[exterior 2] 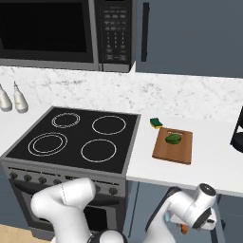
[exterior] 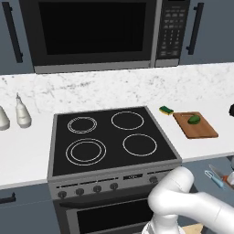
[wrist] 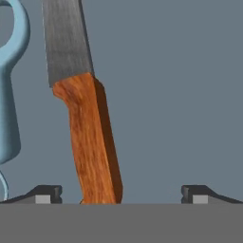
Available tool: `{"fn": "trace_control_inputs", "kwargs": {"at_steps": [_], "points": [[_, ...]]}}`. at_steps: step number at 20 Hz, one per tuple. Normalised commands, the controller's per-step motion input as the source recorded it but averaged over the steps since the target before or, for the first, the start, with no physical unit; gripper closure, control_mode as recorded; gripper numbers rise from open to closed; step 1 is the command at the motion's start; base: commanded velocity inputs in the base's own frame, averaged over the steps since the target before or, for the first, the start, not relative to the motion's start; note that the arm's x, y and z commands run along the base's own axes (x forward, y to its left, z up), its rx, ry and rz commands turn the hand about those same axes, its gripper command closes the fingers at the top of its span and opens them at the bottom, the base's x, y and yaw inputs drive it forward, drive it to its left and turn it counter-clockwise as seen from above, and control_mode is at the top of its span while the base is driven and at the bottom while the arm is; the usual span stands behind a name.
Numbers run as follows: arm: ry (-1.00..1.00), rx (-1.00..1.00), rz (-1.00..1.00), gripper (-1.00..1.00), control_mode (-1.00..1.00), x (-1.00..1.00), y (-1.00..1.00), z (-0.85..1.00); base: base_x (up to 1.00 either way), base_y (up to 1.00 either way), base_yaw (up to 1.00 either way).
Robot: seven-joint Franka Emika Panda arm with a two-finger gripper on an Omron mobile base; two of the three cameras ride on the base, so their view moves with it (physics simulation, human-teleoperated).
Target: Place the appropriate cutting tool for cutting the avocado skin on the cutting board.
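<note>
gripper (wrist: 121, 194) spread wide, fingertips either side of knife (wrist: 85, 118) handle; blue peeler (wrist: 9, 80) just beside; avocado (exterior 2: 173, 138) resting on cutting board (exterior 2: 182, 151).

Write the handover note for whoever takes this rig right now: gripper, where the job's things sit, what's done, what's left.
Gripper: open, the knife's orange-brown handle between the two fingertips, nothing gripped yet.
Knife: lies on a flat grey surface, grey blade pointing away from the hand, beside a light-blue-handled tool.
Cutting board: on the white counter right of the stove, with the avocado resting on it; a green-and-yellow sponge sits just behind it.
Done: hand lined up over the knife handle.
Left: close on the handle, lift, carry the knife to the board and set it down, probably beside the avocado.
</note>
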Motion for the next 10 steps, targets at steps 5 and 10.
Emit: {"fn": "trace_control_inputs", "kwargs": {"at_steps": [5,10], "points": [[-0.01,-0.02,0.0,-1.0,-1.0,-0.12,0.0,-0.1,0.0,0.0,0.0],[-0.01,0.0,0.0,-1.0,-1.0,0.04,0.11,0.0,0.0,0.0,0.0]]}}
